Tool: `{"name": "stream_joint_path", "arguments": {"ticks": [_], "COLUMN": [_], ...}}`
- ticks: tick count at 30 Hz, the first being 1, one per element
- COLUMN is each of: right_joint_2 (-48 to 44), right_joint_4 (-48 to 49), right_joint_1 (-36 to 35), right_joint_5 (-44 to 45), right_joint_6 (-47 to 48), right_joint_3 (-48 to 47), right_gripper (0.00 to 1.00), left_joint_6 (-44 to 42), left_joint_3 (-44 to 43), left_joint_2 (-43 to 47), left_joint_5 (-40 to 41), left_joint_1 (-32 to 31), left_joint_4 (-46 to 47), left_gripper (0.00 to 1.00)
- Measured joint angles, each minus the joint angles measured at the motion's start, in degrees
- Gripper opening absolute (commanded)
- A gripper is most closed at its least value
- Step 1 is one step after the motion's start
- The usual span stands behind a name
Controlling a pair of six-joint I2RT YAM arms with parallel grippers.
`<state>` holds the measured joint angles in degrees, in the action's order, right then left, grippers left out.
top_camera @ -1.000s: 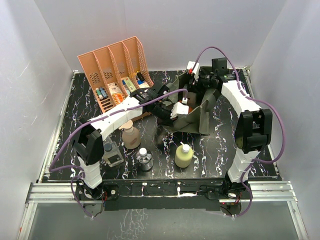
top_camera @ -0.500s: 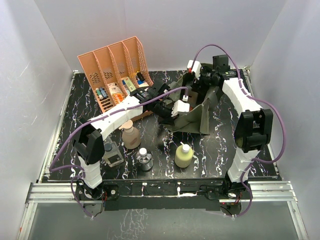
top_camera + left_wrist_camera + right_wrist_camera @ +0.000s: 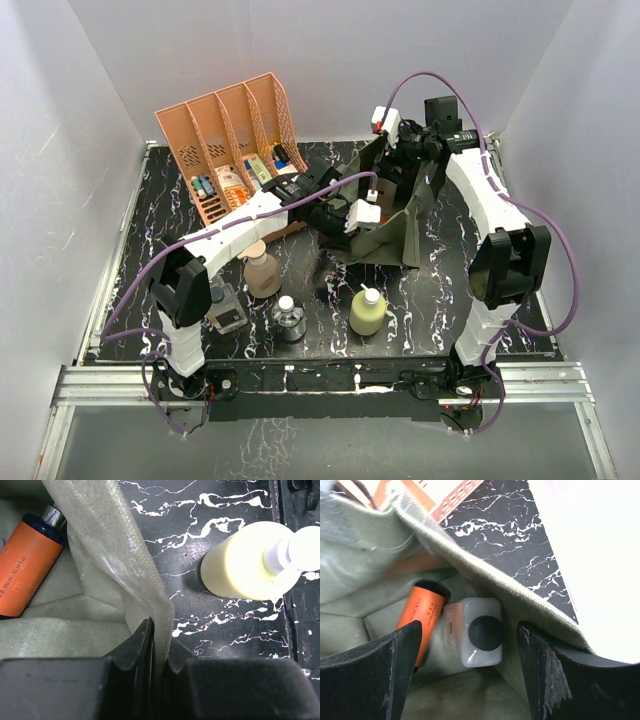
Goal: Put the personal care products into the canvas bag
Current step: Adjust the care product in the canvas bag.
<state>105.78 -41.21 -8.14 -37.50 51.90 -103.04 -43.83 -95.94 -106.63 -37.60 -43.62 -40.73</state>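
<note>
The olive canvas bag [image 3: 392, 235] stands open mid-table. My left gripper [image 3: 343, 214] is shut on its near rim [image 3: 131, 560]; the fabric is pinched between the jaws [image 3: 160, 642]. My right gripper [image 3: 402, 160] is open and empty above the bag's far side [image 3: 470, 630]. Inside the bag lie the orange-and-blue bottle [image 3: 422, 616], also in the left wrist view [image 3: 24, 565], and the white bottle with a dark cap [image 3: 479, 633]. On the table stand the tan pump bottle [image 3: 262, 272], the yellow white-capped bottle [image 3: 367, 311] [image 3: 245, 560], the small clear round bottle [image 3: 290, 319] and the clear twin pack [image 3: 225, 308].
The salmon-orange slotted rack [image 3: 232, 120] stands at the back left with small colourful boxes and tubes in its slots. The left forearm stretches from the front left across to the bag, passing just above the tan pump bottle. White walls enclose the table.
My right gripper has lifted up and back from the bag's opening. My left gripper keeps its hold on the rim, and the bag's mouth stands slightly wider.
</note>
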Motion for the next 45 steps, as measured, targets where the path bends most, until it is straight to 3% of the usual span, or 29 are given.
{"name": "stream_joint_path", "arguments": {"ticks": [5,11,26,30,45], "right_joint_2": [-4.76,-12.09,-15.82,-15.10,0.26], "right_joint_4": [-1.38,-1.57,3.52,3.45,-2.08], "right_joint_1": [-0.63,-0.85,-1.05,-1.14,-2.36], "right_joint_5": [-0.94,-1.42,0.50,0.33,4.04], "right_joint_6": [-0.46,-0.35,0.79,0.52,-6.71], "right_joint_3": [3.69,15.63,30.14,29.38,9.38], "right_gripper": [0.77,0.76,0.74,0.74,0.73], "left_joint_6": [0.24,-1.60,-6.12,-6.05,-3.06], "left_joint_3": [0.00,0.02,0.81,0.81,-3.50], "left_joint_2": [-0.07,-0.74,-2.19,-2.29,-2.73], "left_joint_5": [0.02,0.11,0.33,0.31,0.55], "left_joint_1": [0.00,-0.44,-1.33,-1.36,-1.29], "left_joint_4": [0.02,-0.72,-1.66,-1.70,-1.33], "left_gripper": [0.09,0.09,0.10,0.10,0.10]}}
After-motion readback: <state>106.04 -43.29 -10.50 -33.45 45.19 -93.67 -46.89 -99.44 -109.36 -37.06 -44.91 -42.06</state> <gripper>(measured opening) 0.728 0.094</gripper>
